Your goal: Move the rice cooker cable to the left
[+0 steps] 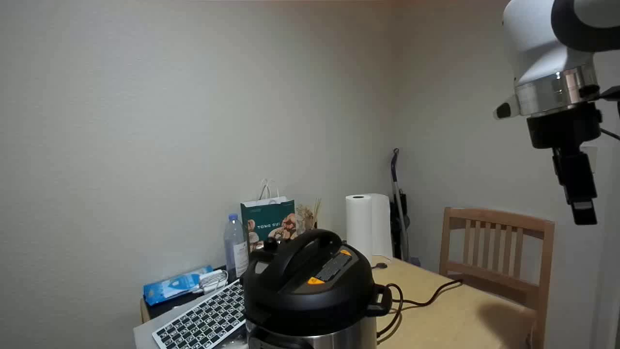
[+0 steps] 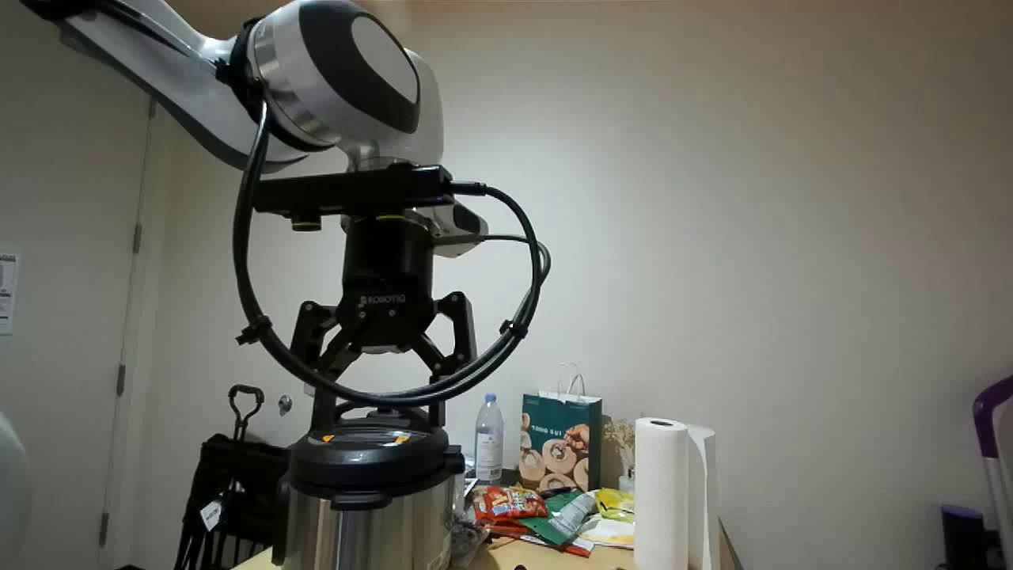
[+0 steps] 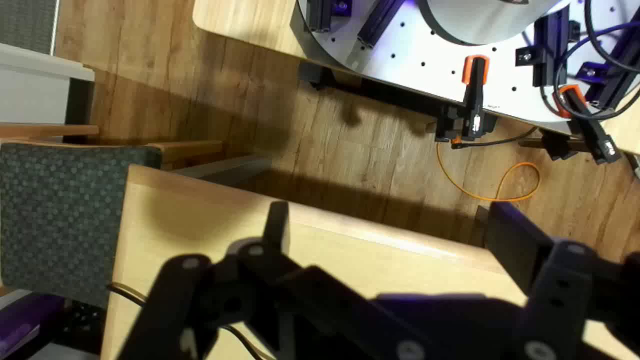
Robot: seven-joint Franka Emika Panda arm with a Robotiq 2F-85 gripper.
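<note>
The rice cooker (image 1: 305,310), with a black domed lid and silvery body, stands on the table in both exterior views (image 2: 372,514). Its thin black cable (image 1: 428,301) loops beside the cooker's side handle and runs across the table to the far edge near the chair. In the wrist view the cable (image 3: 242,338) crosses the table at the lower left, partly hidden behind the gripper. My gripper (image 2: 380,412) is open and empty. In an exterior view it (image 1: 584,215) hangs high above the table, well to the right of the cooker. The wrist view shows its fingers wide apart (image 3: 390,222).
A paper towel roll (image 1: 359,225), a green paper bag (image 1: 269,218), a bottle (image 1: 236,247) and a keyboard-patterned sheet (image 1: 203,315) surround the cooker. Snack packets (image 2: 514,507) lie near the bag. A wooden chair (image 1: 496,242) stands at the table edge. The robot's base table (image 3: 425,65) lies across a floor gap.
</note>
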